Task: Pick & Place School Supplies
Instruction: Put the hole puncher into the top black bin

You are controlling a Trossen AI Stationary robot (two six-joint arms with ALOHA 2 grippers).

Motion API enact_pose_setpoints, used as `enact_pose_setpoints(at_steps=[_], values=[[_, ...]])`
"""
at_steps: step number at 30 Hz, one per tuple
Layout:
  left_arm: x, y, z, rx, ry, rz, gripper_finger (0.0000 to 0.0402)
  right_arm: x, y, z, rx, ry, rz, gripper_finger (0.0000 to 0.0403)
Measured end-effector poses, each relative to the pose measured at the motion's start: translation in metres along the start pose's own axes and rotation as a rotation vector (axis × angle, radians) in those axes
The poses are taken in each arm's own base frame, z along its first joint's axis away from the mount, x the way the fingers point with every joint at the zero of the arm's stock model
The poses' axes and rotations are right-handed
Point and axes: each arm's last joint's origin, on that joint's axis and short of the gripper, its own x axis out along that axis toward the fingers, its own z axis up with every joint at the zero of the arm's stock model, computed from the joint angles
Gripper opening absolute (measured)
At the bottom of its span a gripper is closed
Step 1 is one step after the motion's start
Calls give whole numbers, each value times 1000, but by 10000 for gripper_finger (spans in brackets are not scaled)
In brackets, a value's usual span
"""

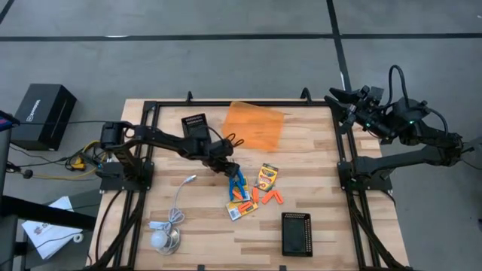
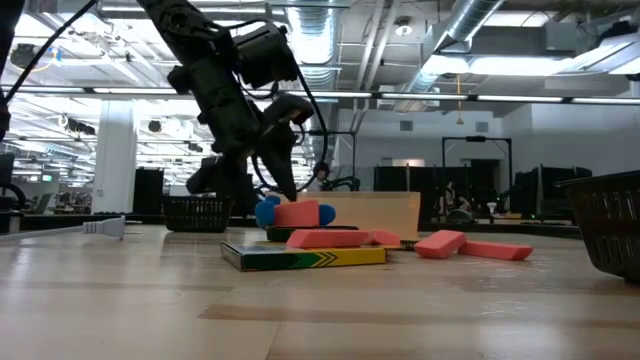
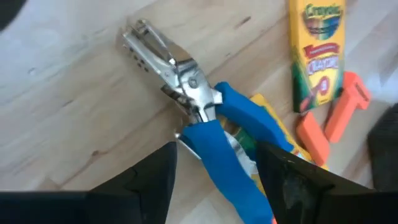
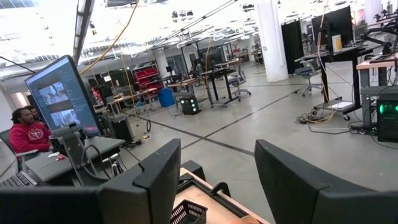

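Note:
A small blue-handled pliers-like tool lies with its metal jaws (image 3: 158, 53) on the wood and its handles over a yellow-and-green crayon box (image 3: 273, 127). My left gripper (image 3: 214, 171) hangs open just above, pointing steeply down, one finger (image 3: 155, 177) on each side of one blue handle, not touching. In the high view it is at mid-table (image 1: 230, 172). A second crayon box (image 1: 267, 177) and several orange sticks (image 1: 265, 197) lie beside the tool. My right gripper (image 4: 214, 180) stands open, raised beyond the table's far right corner (image 1: 343, 98).
An orange flat tray (image 1: 254, 124) and a black tray (image 1: 195, 126) sit at the far side. Another black tray (image 1: 296, 232) sits near the front right. A white cable with a round puck (image 1: 166, 237) lies front left. A person sits far behind the table.

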Motion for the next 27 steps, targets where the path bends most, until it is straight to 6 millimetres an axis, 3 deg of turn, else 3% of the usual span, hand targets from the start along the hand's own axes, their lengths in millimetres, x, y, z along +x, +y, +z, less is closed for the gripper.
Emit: enact_pose_setpoints(at_steps=[9, 14, 22, 27], values=[[21, 5, -1, -23, 55, -6, 195, 0, 0, 0, 2, -2, 0, 198], [22, 6, 1, -28, 48, -1, 158, 0, 0, 0, 3, -3, 1, 198], [8, 8, 11, -42, 0, -24, 42, 0, 0, 1, 3, -6, 1, 198], [-5, 6, 19, -46, -37, -56, 41, 0, 0, 1, -16, -6, 1, 198]])
